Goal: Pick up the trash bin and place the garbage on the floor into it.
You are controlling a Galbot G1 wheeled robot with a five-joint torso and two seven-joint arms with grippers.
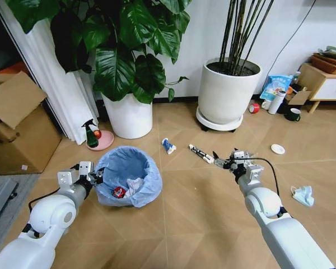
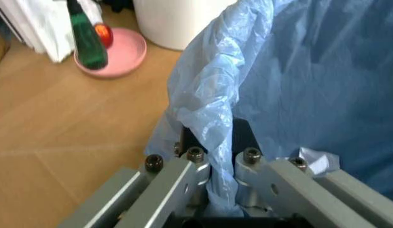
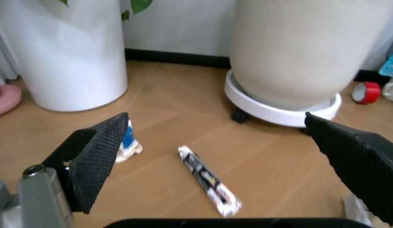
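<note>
Nearest, the left gripper (image 2: 220, 183) pinches the bag-lined rim of the trash bin (image 1: 129, 175), which holds a red can (image 1: 119, 192). Beyond, the right gripper (image 3: 228, 161) hovers with jaws spread above a long wrapper (image 3: 207, 180) on the floor (image 1: 213, 207). Farther off lies a blue-white wrapper (image 1: 168, 146).

The bin's (image 1: 127, 175) dark body was hidden under its blue bag (image 2: 298, 90), and in the left wrist view the picture's edges cut the bag off. The left gripper's (image 2: 218, 161) fingertips were buried in the folded plastic. Scraps inside the bin (image 1: 127, 188) were too small to identify. The print on the long wrapper (image 3: 209, 180) could not be read. The cardboard box (image 1: 14, 129) ran off the head view's edge.
</note>
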